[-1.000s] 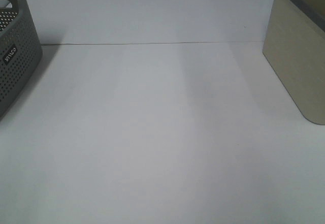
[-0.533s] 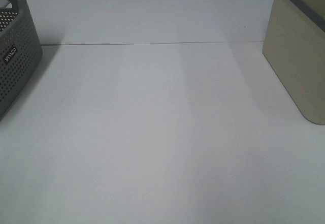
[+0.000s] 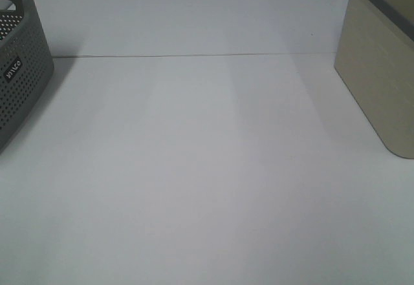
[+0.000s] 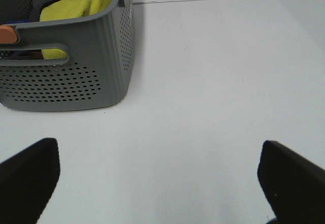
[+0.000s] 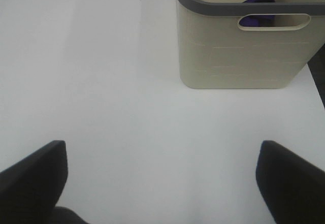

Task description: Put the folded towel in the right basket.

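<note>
The beige right basket point(image 3: 381, 72) stands at the table's right edge; the right wrist view shows it point(image 5: 238, 51) with a purple-blue cloth point(image 5: 258, 8) inside. The grey perforated left basket point(image 3: 16, 72) is at the left edge; the left wrist view shows it point(image 4: 71, 66) holding a yellow cloth point(image 4: 76, 5) and dark items. No folded towel lies on the table. My left gripper point(image 4: 157, 178) is open and empty above the white table. My right gripper point(image 5: 160, 181) is open and empty too. Neither gripper shows in the exterior view.
The white table point(image 3: 207, 168) spans the area between the two baskets. A white back wall point(image 3: 187, 13) rises behind it. An orange object point(image 4: 7, 33) shows at the grey basket's rim.
</note>
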Motion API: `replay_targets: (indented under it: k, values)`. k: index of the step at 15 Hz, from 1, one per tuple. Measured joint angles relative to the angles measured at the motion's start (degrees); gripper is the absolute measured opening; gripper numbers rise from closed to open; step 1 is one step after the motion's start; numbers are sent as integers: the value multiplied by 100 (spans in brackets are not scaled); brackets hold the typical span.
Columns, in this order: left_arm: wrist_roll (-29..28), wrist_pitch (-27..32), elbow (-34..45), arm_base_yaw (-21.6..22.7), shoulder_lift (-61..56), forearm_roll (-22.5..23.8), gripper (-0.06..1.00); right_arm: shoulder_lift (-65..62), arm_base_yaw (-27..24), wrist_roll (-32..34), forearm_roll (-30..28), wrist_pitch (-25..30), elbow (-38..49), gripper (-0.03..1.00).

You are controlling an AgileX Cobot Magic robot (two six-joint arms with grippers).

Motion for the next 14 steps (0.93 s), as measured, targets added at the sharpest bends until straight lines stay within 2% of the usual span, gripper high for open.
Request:
replay_targets:
  k: [5,8,14]
  values:
    - [0,0,0,0,0,0,99,-1341,0,-229,-17,74,1066,97]
    - [0,0,0,0,0,-6,99,-1427,0,-258,-17,-103,1656,97]
    - [0,0,0,0,0,-11,99,-1427,0,-298,-17,-252,1690,97]
